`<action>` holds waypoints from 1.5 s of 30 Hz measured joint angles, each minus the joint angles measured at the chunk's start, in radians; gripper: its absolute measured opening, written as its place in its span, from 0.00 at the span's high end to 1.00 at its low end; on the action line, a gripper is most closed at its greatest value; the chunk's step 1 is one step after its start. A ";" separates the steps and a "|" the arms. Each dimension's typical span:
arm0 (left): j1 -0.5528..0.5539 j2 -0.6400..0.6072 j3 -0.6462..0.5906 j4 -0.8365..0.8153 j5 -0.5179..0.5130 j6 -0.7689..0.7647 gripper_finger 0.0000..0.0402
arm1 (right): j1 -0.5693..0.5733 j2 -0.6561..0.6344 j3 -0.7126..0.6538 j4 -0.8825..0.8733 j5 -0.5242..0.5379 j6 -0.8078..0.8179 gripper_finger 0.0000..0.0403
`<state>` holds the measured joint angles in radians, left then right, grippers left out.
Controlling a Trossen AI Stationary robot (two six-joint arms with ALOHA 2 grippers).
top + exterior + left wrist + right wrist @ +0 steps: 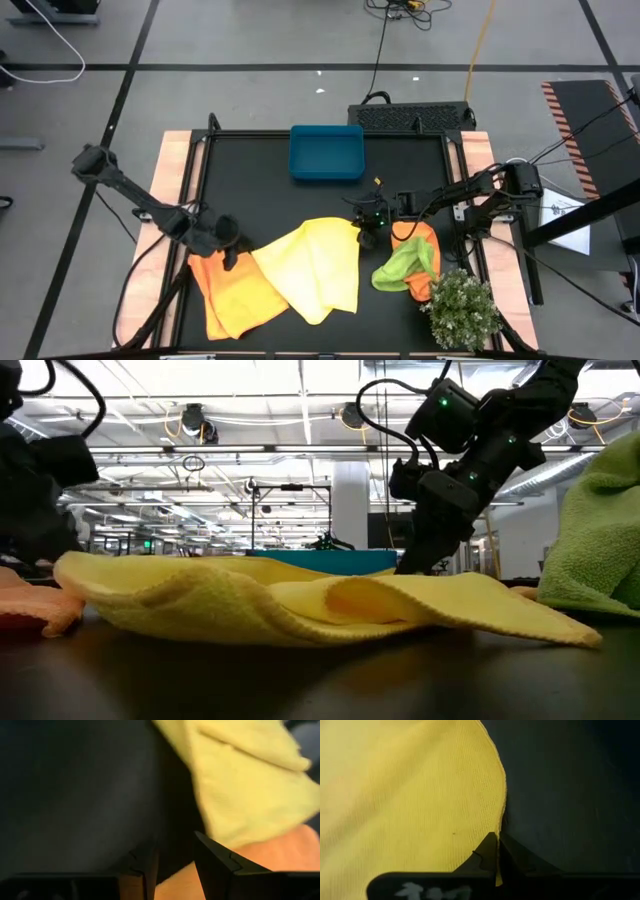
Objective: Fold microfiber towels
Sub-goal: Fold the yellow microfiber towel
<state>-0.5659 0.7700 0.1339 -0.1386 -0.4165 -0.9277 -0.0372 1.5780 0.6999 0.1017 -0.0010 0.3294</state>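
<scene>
R gripper (367, 236) pinched on yellow towel (315, 265) edge, mid-frame; thin bite, prob slips on lift; L gripper (228, 254) half apart, grip unclear, could drag orange towel (228, 295).

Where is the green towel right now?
In the high view, the lime green towel lies bunched at the table's right, on an orange towel, beside the bushy plant.

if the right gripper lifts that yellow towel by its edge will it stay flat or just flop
Probably flop: the yellow towel already lies in soft waves and folds on the table. It looks thin and light, so the right gripper, pinched shut on its edge, should lift it easily. The part overlapping the orange towel may drag it along.
</scene>
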 joint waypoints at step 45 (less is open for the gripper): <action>0.186 0.001 0.150 -0.098 0.299 0.047 0.70 | 0.000 0.000 0.000 -0.001 -0.004 0.026 1.00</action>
<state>-0.3798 0.7712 0.2844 -0.2369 -0.1175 -0.8805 -0.0372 1.5780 0.7001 0.1005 -0.0048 0.3550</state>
